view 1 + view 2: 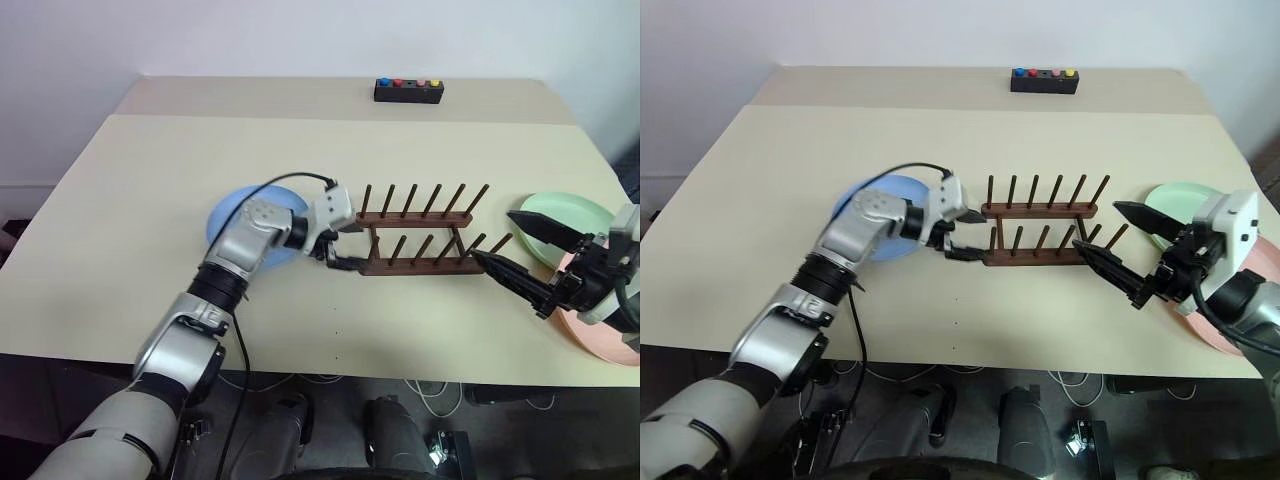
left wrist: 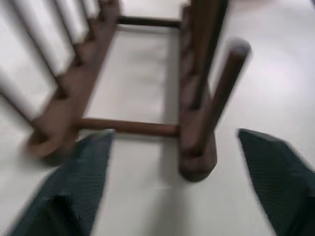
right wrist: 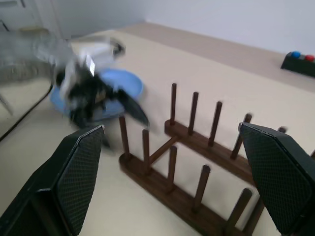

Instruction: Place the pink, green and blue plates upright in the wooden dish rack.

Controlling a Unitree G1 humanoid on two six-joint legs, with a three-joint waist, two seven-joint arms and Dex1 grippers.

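The left arm covers much of the blue plate (image 1: 232,215), which lies flat on the table (image 1: 130,200) just off the rack's (image 1: 418,240) left end. At the table's right edge the right arm hides part of the pink plate (image 1: 1210,335), with the green plate (image 1: 570,215) just behind it; both lie flat and whether they overlap is unclear. The rack stands empty mid-table. The left gripper (image 1: 335,255) sits at the rack's left end; its wrist view, blurred, shows the fingers (image 2: 78,187) spread and empty on either side of the near rail's end peg. The right gripper (image 1: 1130,250), wide open and empty, points at the rack's right end. A black button box (image 1: 408,91) sits near the far edge, before a pale wall
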